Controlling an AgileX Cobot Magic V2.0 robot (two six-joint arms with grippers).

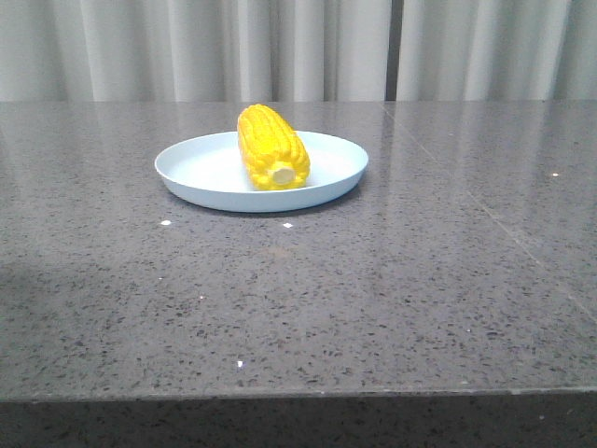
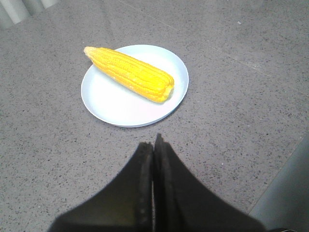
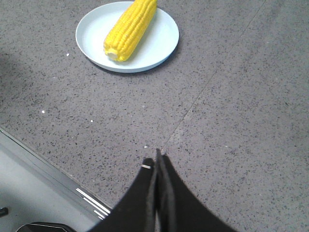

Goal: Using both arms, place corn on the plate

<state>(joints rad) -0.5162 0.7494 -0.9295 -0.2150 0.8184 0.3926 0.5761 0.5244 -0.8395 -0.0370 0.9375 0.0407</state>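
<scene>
The yellow corn (image 1: 270, 147) lies on the pale blue plate (image 1: 201, 173) on the grey table, its flat pale end toward the camera. No gripper shows in the front view. In the left wrist view the corn (image 2: 130, 73) lies across the plate (image 2: 116, 104), and my left gripper (image 2: 153, 142) is shut and empty, held apart from the plate's rim. In the right wrist view the corn (image 3: 130, 30) rests on the plate (image 3: 161, 41), and my right gripper (image 3: 157, 157) is shut and empty, well away from the plate.
The grey speckled stone table (image 1: 392, 280) spreads around the plate, with its front edge near the camera. Pale curtains (image 1: 298, 47) hang behind it. The table's edge and a lower surface (image 3: 29, 188) show beside the right gripper.
</scene>
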